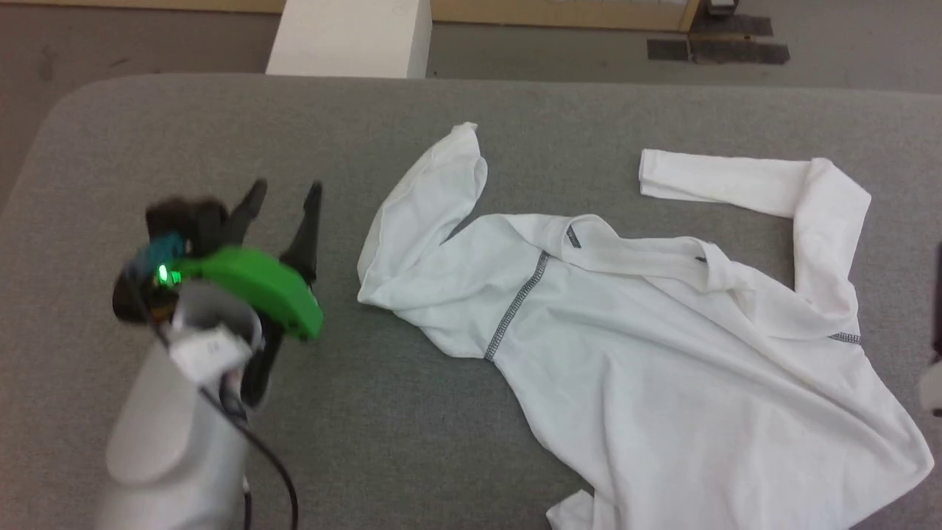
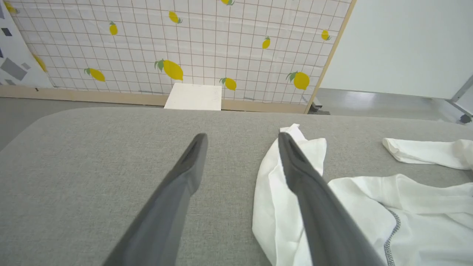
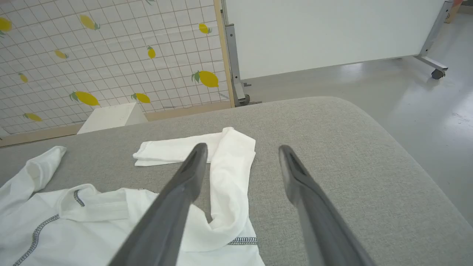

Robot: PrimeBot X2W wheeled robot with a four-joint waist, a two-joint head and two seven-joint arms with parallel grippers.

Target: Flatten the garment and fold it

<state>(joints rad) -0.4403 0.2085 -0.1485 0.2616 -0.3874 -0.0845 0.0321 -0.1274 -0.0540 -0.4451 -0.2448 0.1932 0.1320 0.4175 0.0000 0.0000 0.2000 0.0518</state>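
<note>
Closest to the head camera was the pale left forearm, its left gripper (image 1: 287, 188) held over bare tabletop (image 1: 221, 125) just beside the garment (image 1: 662, 353). Both dark fingers were spread wide with nothing between them. From its own wrist camera, the right gripper (image 3: 242, 147) likewise stood wide apart and empty above the far right part of the cloth.

The garment lay rumpled across the right half of the tabletop. Its left sleeve (image 1: 434, 199) curled away from the robot and doubled over itself. The right sleeve (image 1: 736, 180) bent back sharply at the elbow, the neck area was creased, and the hem ran past the bottom edge of the head view.

Flattening looked barely begun, and the thin cloth was the likely source of trouble. A pinch on the doubled left sleeve could catch both layers, so pulling would drag the fold along instead of opening it. Tugging one sleeve alone might slide the whole body sideways and bunch the creased shoulders further. How near the hem sat to the tabletop's edge could not be told; a pull toward the robot might tip it over.
</note>
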